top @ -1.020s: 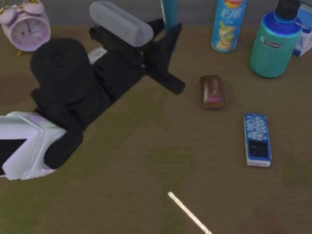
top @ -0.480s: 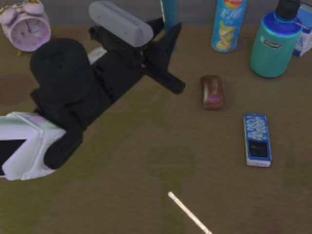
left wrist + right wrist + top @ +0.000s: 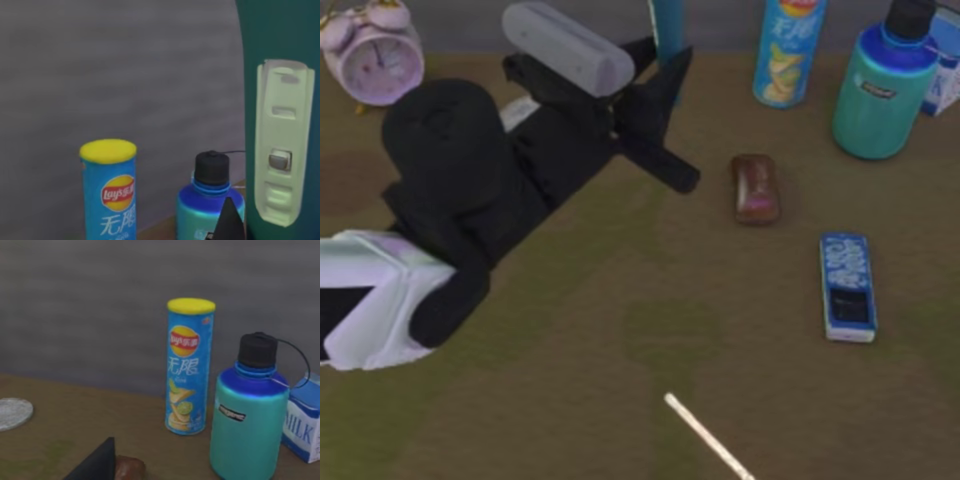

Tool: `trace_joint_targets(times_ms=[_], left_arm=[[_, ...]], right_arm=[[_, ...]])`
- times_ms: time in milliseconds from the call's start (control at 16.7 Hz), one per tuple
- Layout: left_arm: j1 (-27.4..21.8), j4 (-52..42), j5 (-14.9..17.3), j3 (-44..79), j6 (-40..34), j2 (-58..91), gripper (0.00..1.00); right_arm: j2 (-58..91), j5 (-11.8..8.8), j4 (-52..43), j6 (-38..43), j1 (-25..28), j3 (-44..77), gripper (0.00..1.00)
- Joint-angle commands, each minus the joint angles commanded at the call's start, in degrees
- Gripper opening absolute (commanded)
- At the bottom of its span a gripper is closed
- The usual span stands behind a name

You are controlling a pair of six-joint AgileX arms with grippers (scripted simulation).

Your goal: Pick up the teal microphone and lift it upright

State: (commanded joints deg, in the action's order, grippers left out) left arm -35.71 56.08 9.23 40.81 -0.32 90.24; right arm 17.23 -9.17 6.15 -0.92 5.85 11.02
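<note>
Change: almost none across the last second; left arm holds the same pose in the top view, teal microphone (image 3: 667,25) in the same spot at the far edge.
Left gripper (image 3: 655,70): far side of the table, left of centre, closed on the teal microphone, dark fingers either side of the handle.
Teal microphone: standing upright in the grip; handle rises out of the top view's far edge, so the mesh head is out of sight.
Left wrist view: teal handle (image 3: 280,125) vertical and very close, white switch plate (image 3: 282,145) facing the camera.
Meaning for the task: lift and upright turn look done, judging from the steady pose; probably just a hold at the end.
Right gripper: not seen in the top view; only a dark finger tip (image 3: 97,462) at the edge of its own wrist view, open or closed cannot tell.
Risk: slim tapered handle could slide down in the grip.
Bystanders: teal bottle (image 3: 882,85), chips can (image 3: 788,50), blue-and-white remote (image 3: 847,286), pink alarm clock (image 3: 372,52), all well apart from the left gripper.
</note>
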Motion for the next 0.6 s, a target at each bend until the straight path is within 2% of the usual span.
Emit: trace_joint_targets(times_ms=[420, 600], left_arm=[[0.0, 0.0, 0.0, 0.0, 0.0, 0.0, 0.00], [0.0, 0.0, 0.0, 0.0, 0.0, 0.0, 0.00]], right_arm=[[33.7, -15.2, 12.6, -1.6, 9.7, 20.7, 1.00], [45.7, -20.7, 17.1, -2.4, 13.3, 28.2, 1.00]])
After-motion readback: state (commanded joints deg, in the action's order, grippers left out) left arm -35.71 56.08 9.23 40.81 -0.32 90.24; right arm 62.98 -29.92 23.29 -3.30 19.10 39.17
